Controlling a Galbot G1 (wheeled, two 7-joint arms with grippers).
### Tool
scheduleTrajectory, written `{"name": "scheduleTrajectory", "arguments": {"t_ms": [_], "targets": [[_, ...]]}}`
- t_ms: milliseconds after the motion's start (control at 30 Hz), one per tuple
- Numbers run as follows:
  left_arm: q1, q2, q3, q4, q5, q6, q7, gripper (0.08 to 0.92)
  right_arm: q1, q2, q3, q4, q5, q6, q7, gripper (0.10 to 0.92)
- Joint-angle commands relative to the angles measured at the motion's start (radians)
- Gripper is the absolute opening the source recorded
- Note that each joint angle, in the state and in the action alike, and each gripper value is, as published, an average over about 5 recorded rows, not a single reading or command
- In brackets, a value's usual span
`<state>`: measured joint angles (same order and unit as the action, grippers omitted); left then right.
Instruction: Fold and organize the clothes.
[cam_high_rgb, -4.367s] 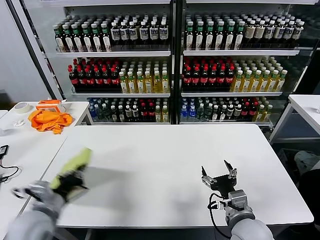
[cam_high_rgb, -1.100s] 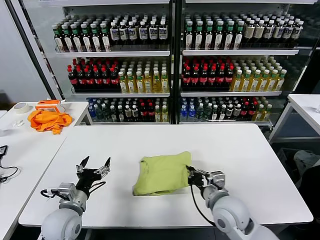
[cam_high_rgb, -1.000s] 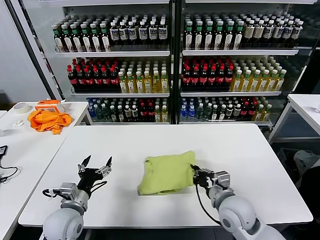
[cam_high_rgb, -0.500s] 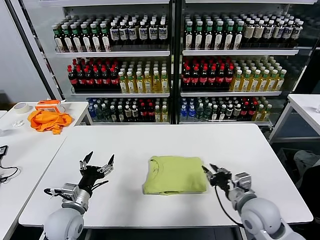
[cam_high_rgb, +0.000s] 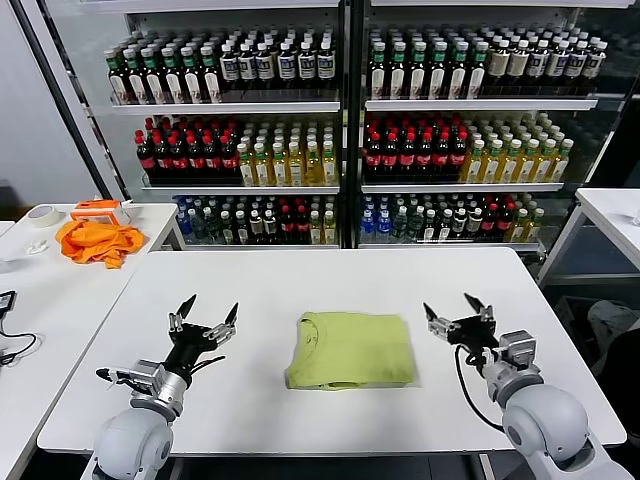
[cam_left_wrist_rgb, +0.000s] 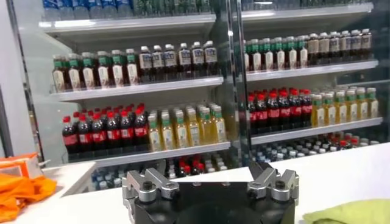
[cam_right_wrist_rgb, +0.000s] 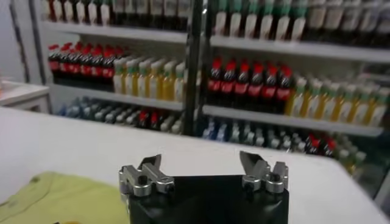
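No text, brand, number or sign can be read anywhere in these views. The bottles (cam_high_rgb: 300, 70) on the shelves behind the counter (cam_high_rgb: 300, 290) carry labels, but they are too small to make out. The folded T-shirt (cam_high_rgb: 352, 350) shows only its plain side.

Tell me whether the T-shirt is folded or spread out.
Folded: the T-shirt lies as a compact rectangle on the table, no sleeves showing, both hands clear.

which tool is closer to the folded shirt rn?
Right. The right tool sits just off the shirt; the left tool is farther off its other side. Both open.
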<state>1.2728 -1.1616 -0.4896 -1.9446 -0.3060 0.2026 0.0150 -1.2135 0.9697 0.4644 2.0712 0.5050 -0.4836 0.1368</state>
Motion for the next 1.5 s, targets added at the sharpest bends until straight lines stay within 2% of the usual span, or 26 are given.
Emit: {"name": "scheduleTrajectory", "arguments": {"t_ms": [33,267,567,967,1300,1500], "targets": [[-0.002,-0.004,0.002,-0.004,0.0,-0.032,0.025,0.823,0.006,0.044,0.029,-0.051,-0.159,0.144,0.002,0.817],[0.009,-0.021,0.029,-0.018,0.118,-0.017,-0.001,0.823,0.015,0.038,0.027,-0.083,-0.153,0.154,-0.017,0.823],[-0.022,-0.012,0.06,-0.008,0.18,-0.087,-0.051,0.823,0.026,0.026,0.022,-0.123,-0.153,0.155,-0.015,0.823],[-0.035,-0.02,0.053,0.012,0.19,-0.107,-0.014,0.823,0.025,0.018,0.005,-0.197,-0.322,0.299,-0.025,0.823],[-0.049,-0.04,0.035,0.027,0.201,-0.107,0.005,0.823,0.026,0.013,-0.001,-0.192,-0.321,0.309,-0.011,0.823],[-0.045,-0.035,0.028,0.029,0.244,-0.149,0.069,0.823,0.011,0.007,0.0,-0.187,-0.321,0.31,-0.015,0.823]]}}
